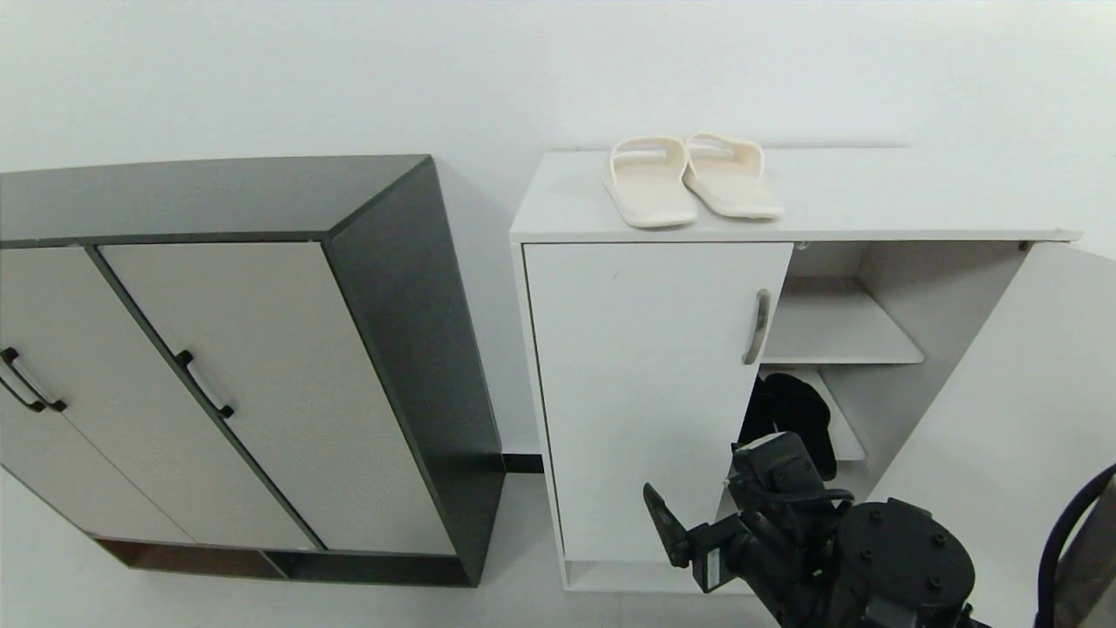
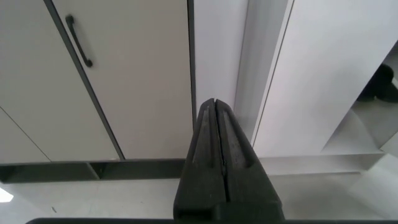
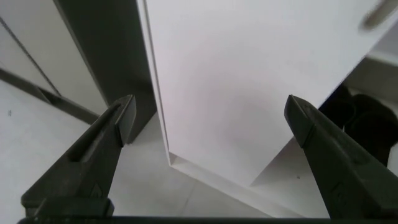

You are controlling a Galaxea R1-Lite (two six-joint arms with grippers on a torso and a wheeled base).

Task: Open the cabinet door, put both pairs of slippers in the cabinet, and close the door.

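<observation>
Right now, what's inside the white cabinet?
Through the open right side of the white cabinet: an upper shelf, and black slippers on the shelf below. The closed left door hides the rest, including part of the slippers.

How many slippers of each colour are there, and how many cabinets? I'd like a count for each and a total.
Cream slippers: 2, on top of the white cabinet
Black slippers: 2, on a shelf inside it
Cabinets: 2, the white one and a dark cabinet
Total: 6
</observation>
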